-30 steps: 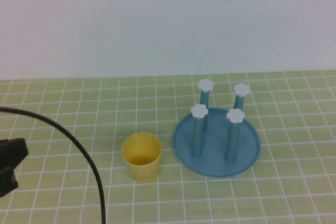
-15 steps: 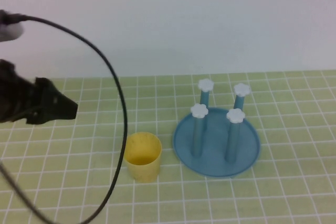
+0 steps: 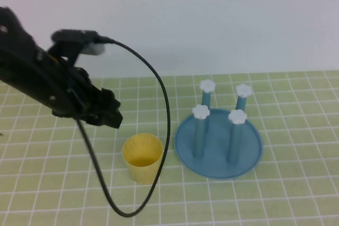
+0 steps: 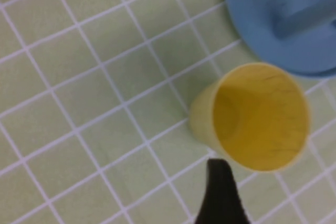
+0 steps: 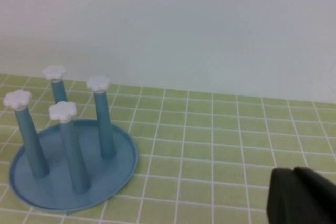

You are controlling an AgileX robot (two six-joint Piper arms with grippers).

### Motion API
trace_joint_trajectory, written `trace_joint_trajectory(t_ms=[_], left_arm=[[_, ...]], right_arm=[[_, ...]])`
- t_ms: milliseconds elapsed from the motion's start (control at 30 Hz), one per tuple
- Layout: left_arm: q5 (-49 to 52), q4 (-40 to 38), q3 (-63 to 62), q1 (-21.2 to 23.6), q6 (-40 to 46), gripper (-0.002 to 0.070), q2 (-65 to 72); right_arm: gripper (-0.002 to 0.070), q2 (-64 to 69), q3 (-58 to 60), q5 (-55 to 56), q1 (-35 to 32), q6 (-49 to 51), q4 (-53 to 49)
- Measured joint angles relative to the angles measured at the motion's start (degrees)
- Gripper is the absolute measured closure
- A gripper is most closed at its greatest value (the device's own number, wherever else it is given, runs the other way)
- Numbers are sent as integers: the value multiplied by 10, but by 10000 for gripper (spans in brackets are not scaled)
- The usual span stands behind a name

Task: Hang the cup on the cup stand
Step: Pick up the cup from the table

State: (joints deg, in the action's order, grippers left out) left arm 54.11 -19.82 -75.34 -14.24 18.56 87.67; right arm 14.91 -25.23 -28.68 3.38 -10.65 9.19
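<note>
Beside one cup (image 3: 142, 157) — four pegs (image 3: 201, 113)

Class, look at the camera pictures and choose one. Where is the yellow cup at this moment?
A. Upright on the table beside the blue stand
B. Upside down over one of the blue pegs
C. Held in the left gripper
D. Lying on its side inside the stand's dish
A: the cup stands mouth up on the table, just left of the cup stand, with the left gripper hovering above it and holding nothing.
</note>
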Motion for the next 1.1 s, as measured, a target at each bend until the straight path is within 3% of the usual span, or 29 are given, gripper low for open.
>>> trace_joint_trajectory(t_ms=[300, 867, 967, 1100], left_arm=[[-34, 35, -6, -31, -22, 233, 63], [-67, 31, -11, -33, -4, 235, 173], [-69, 29, -11, -33, -4, 295, 177], [-72, 29, -12, -33, -4, 530, 177]], right_arm=[[678, 0, 0, -21, 0, -12, 0], [678, 0, 0, -28, 0, -27, 0], [678, 0, 0, -28, 0, -30, 0], [678, 0, 0, -28, 0, -42, 0]])
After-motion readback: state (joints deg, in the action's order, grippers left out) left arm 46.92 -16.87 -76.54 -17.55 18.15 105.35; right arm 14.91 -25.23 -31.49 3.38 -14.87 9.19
